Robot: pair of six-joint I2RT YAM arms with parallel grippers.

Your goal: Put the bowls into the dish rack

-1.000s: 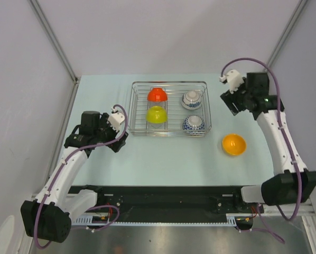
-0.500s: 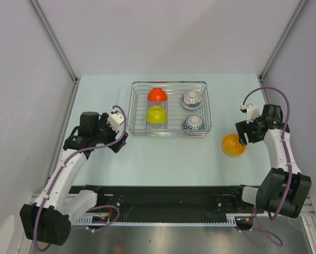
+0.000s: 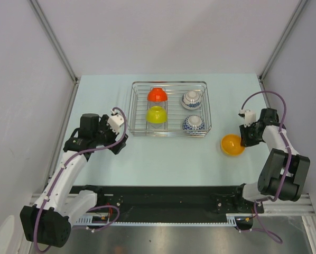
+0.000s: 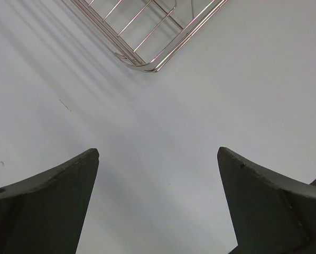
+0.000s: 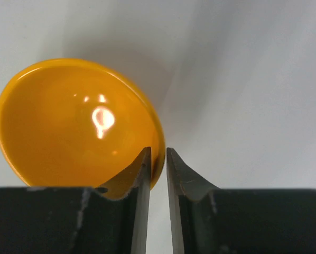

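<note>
Right hand (image 5: 157, 153) pinching orange bowl (image 5: 68, 127) rim, left hand (image 4: 158, 152) spread wide

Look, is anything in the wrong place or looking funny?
Only the glossy orange round bowl: it sits on the table right of the silver wire dish rack, while four other bowls are inside. The right hand pinches its rim.
</note>
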